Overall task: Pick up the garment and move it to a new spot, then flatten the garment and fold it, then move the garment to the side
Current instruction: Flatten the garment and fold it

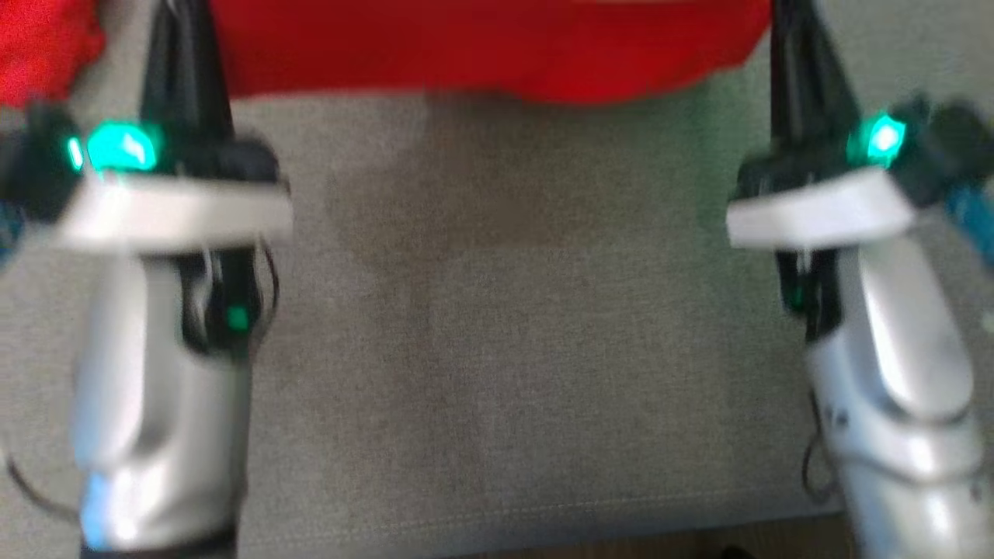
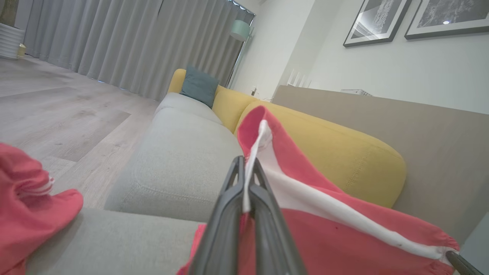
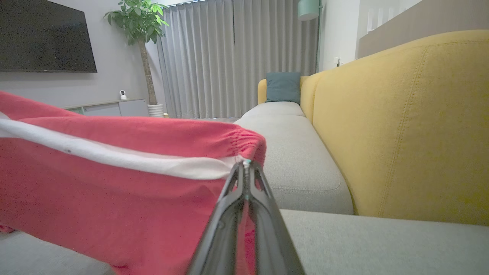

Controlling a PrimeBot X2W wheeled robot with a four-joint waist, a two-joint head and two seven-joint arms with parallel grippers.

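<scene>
While left hand (image 2: 246,162) and right hand (image 3: 246,165) clamp its white-banded edge, red garment (image 3: 114,191), stretched between them

This looks like a home living room. Ahead of the right gripper (image 3: 246,164) runs a sofa (image 3: 294,152) with grey seats and a yellow back, and a teal cushion (image 3: 283,87) sits at its far end. Beyond hang grey curtains (image 3: 229,57). Off to the gripper's left stand a potted plant (image 3: 139,23) and what seems to be a wall television (image 3: 46,36). Up and right of the left gripper (image 2: 247,160) hang framed pictures (image 2: 376,21), and left of it lies wood flooring (image 2: 57,110).
</scene>
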